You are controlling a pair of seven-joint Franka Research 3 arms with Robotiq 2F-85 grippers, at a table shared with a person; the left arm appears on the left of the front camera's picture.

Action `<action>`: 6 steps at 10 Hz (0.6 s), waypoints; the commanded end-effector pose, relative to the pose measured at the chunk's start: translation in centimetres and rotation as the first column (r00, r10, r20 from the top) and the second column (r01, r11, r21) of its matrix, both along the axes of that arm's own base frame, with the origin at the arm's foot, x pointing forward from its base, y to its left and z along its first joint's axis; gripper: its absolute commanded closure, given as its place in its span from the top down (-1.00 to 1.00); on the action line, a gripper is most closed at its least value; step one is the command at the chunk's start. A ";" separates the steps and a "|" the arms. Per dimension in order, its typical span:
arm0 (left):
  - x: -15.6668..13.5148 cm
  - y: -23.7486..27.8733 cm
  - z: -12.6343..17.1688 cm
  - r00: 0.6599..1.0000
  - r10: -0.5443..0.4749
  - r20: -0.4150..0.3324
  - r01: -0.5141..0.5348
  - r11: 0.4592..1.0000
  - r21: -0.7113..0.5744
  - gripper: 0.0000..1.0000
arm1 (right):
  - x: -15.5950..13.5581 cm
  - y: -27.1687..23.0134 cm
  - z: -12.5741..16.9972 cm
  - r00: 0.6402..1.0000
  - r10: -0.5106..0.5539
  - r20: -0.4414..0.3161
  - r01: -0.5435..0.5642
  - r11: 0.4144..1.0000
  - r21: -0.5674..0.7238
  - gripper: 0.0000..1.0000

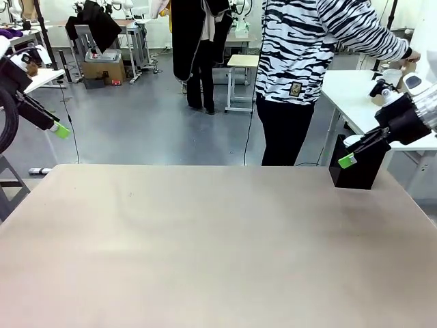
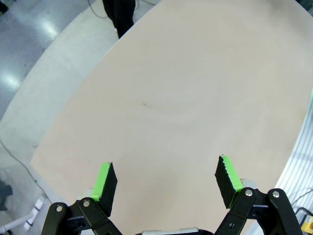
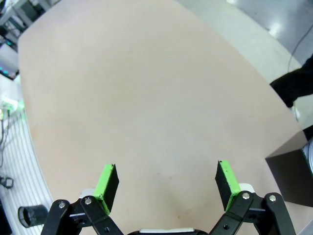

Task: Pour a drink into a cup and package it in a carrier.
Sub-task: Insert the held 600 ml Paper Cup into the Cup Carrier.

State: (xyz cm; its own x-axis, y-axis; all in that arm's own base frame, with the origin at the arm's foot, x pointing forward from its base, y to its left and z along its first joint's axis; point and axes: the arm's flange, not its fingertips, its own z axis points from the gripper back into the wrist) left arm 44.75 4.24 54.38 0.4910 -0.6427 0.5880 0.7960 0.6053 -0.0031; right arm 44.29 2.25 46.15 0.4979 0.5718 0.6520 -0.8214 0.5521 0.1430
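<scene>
Bench (image 1: 205, 246) surface, a pale beige board, spreads bare across the front view from its far edge to the near one, leaving open room all over its middle. A black square box (image 1: 358, 167) stands at the far right corner. The left pincer (image 1: 60, 129) hangs off the left side, beyond the bench's far left corner and above the floor, green pads aimed toward picture right. The right pincer (image 1: 349, 159) hovers just in front of the black box, its arm slanting down from the right. A person in a zebra-striped top (image 1: 307, 48) stands past the far edge, reaching toward a white side table (image 1: 355, 96) on the right.

From the left wrist, the left pincer (image 2: 166, 183) is spread wide, empty, above the bare board, with the curved edge and grey floor to the left.

From the right wrist, the right pincer (image 3: 166, 183) is likewise spread wide and empty, the dark box (image 3: 291, 169) at the right edge.
</scene>
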 end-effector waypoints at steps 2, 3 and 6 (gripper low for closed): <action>-0.1 0.0 0.1 1.000 0.007 0.003 -0.007 1.000 0.005 1.00 | 0.3 -0.3 0.0 1.000 0.022 0.015 -0.022 1.000 -0.006 1.00; -0.1 0.0 0.1 1.000 0.007 0.003 -0.007 1.000 0.005 1.00 | 0.3 -0.3 0.0 1.000 0.022 0.015 -0.022 1.000 -0.006 1.00; -0.1 0.0 0.1 1.000 0.007 0.003 -0.007 1.000 0.005 1.00 | 0.3 -0.3 0.0 1.000 0.022 0.015 -0.022 1.000 -0.006 1.00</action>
State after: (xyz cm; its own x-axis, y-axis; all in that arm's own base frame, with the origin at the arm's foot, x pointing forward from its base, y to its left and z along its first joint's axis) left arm 44.75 4.24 54.38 0.4910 -0.6427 0.5880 0.7960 0.6053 -0.0031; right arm 44.29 2.25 46.15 0.4978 0.5718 0.6521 -0.8214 0.5521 0.1430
